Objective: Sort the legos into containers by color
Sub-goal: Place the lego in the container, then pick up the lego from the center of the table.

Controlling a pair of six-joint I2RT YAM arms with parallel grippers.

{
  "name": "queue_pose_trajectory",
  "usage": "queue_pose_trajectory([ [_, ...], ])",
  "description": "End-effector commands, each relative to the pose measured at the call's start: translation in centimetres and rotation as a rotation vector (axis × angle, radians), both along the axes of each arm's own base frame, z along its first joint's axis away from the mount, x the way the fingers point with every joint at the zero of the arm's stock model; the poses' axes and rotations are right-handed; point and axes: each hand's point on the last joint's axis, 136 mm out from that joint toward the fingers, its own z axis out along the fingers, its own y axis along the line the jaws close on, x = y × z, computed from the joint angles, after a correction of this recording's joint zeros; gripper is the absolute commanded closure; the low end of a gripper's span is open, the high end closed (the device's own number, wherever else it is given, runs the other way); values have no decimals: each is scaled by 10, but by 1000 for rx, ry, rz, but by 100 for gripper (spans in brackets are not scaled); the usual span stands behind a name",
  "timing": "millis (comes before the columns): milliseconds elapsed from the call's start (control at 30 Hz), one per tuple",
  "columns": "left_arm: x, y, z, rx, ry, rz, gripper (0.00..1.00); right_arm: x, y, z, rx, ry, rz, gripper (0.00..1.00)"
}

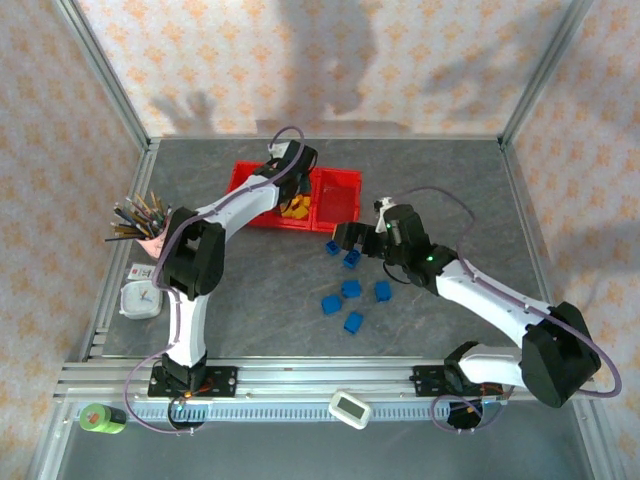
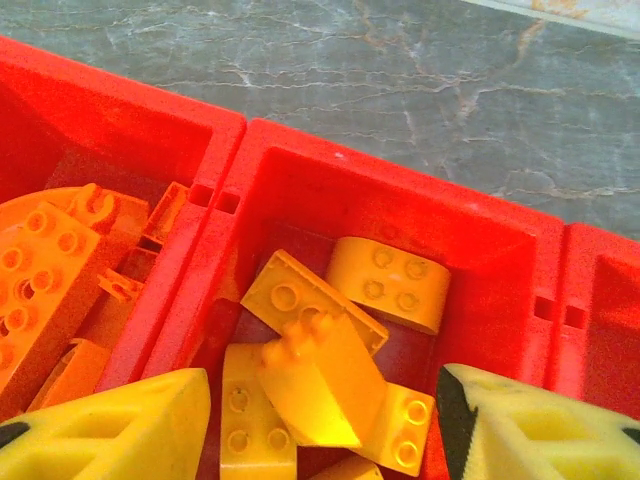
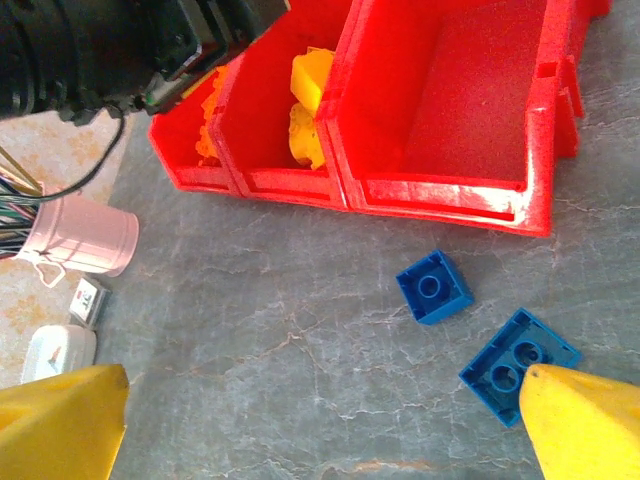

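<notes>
The red containers point(image 1: 340, 195) stand at the back of the table. My left gripper point(image 2: 320, 400) hangs open over the middle bin point(image 2: 480, 250). A yellow brick point(image 2: 325, 375) lies loose between its fingers on several other yellow legos point(image 2: 390, 283). Orange legos point(image 2: 45, 270) fill the left bin. The right bin point(image 3: 470, 100) holds nothing. Several blue legos point(image 1: 351, 289) lie on the table in front of the tray. My right gripper point(image 3: 325, 400) is open, well above the table, with two blue bricks point(image 3: 433, 286) just ahead on its right side; one point(image 3: 515, 362) touches the right fingertip's edge in view.
A pink cup of pencils point(image 1: 145, 235) stands left of the tray, with a small white clock point(image 1: 140, 298) in front of it. A green tape roll point(image 1: 100, 417) and a white device point(image 1: 350, 407) sit on the near rail. Metal frame posts edge the table.
</notes>
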Motion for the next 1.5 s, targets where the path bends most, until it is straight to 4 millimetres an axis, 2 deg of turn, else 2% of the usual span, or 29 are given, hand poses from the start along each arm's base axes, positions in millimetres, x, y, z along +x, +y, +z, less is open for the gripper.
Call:
queue_pose_trajectory([
  [0,-11,-4,44,-57,-55,-50,35,6,-8,6,-73,-26,-20,0],
  [100,-34,-8,60,-122,-82,-99,32,3,-11,3,-106,-19,-27,0],
  [300,-89,-9,68,-168,-97,-160,25,-1,-9,-6,-186,-7,-32,0],
  [567,-152,8,62,-287,-119,-154,14,3,13,-17,-371,-29,7,0],
  [733,-178,19,51,-331,-122,-137,2,13,28,-32,-480,-41,33,4],
  [800,-188,25,44,-345,-117,-118,1,15,38,-42,-528,-45,67,6],
  [900,-199,29,36,-373,-120,-106,1,19,49,-54,-592,-52,108,11],
  [1067,-208,36,26,-396,-121,-70,1,36,44,-77,-705,-41,54,18],
  [1467,-204,36,12,-413,-113,-34,1,58,44,-118,-767,7,29,29],
])
